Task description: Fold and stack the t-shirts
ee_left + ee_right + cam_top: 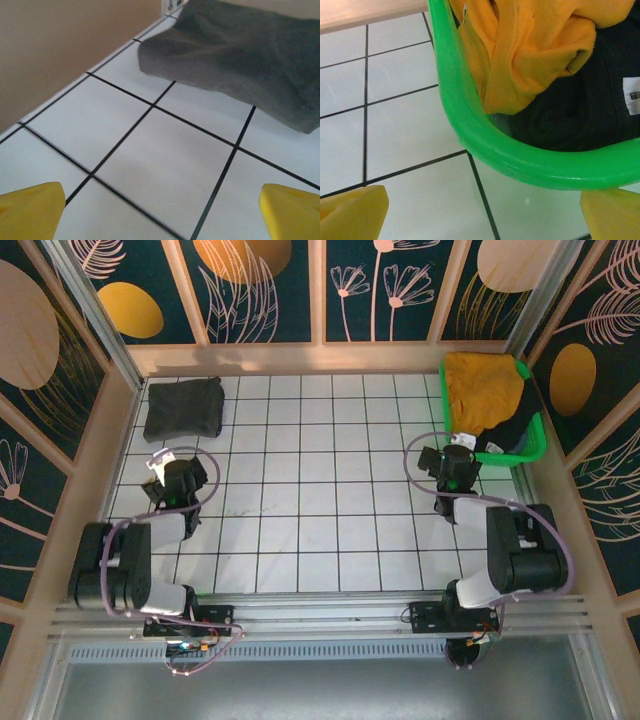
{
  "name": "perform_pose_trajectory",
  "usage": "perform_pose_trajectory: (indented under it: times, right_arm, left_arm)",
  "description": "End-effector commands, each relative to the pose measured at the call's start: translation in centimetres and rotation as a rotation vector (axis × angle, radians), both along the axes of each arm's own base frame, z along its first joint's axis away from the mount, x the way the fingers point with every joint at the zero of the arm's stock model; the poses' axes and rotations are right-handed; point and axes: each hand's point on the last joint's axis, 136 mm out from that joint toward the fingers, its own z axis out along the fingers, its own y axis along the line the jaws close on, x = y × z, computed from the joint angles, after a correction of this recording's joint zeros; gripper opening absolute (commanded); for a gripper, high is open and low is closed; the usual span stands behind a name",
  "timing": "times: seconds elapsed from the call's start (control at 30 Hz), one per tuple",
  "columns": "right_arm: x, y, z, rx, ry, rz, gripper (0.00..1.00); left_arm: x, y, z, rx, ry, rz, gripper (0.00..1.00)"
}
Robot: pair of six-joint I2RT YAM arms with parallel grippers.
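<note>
Charcoal t-shirt [183,408]: folded into a flat, slightly rumpled rectangle in the far left corner of the desk [320,530]. Its long axis runs left to right along the far edge.

Yellow t-shirt [482,390]: a crumpled heap in the green basket [537,445] at far right, with no clear axis. It lies over a black t-shirt [580,115] that shows a white label [631,95].

Left tool [172,485]: fingers spread, near the charcoal t-shirt.

Right tool [455,468]: fingers spread, just beside the basket rim.
</note>
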Motion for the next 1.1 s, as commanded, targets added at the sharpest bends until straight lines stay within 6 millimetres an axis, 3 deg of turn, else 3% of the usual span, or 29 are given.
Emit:
perform_pose_trajectory:
  times: [0.0, 0.07, 0.13, 0.23, 0.3, 0.37, 0.43, 0.5, 0.57, 1.07]
  right_arm:
    - [1.8, -1.2, 1.6, -0.024, -0.122, 0.023, 0.99]
    - [1.8, -0.8, 1.5, -0.001, -0.113, 0.06, 0.99]
    - [0.8, 0.1, 2.1, -0.002, -0.169, 0.117, 0.99]
    - [-1.8, 0.4, 3.7, 0.001, -0.296, 0.155, 0.99]
    - [-2.8, 0.4, 3.9, 0.003, -0.332, 0.154, 0.99]
    - [-3.4, 0.6, 3.2, -0.001, -0.342, 0.168, 0.99]
    - [-3.1, 0.3, 3.6, -0.004, -0.356, 0.149, 0.99]
    - [-2.5, 0.4, 3.1, 0.009, -0.326, 0.162, 0.99]
    - [-2.5, 0.4, 3.1, 0.007, -0.328, 0.162, 0.99]
    - [-2.4, 0.8, 3.0, 0.001, -0.32, 0.186, 0.99]
  left_arm:
    - [4.5, -0.2, 3.2, 0.039, -0.103, -0.077, 0.99]
    - [5.3, -0.6, 2.3, 0.027, -0.055, -0.115, 0.99]
    - [4.8, -1.1, 2.9, 0.034, -0.095, -0.153, 0.99]
    - [1.3, -1.8, 5.2, 0.06, -0.264, -0.189, 0.99]
    - [-2.2, -2.1, 6.5, 0.082, -0.414, -0.193, 0.99]
    - [-3.4, -2.7, 6.7, 0.091, -0.454, -0.226, 0.99]
    - [-2.5, -2.8, 6.8, 0.105, -0.482, -0.234, 0.99]
    - [0.2, -3.0, 4.6, 0.086, -0.306, -0.244, 0.99]
    - [-0.4, -3.1, 5.4, 0.099, -0.372, -0.234, 0.99]
    - [-0.4, -3.1, 5.2, 0.101, -0.352, -0.236, 0.99]
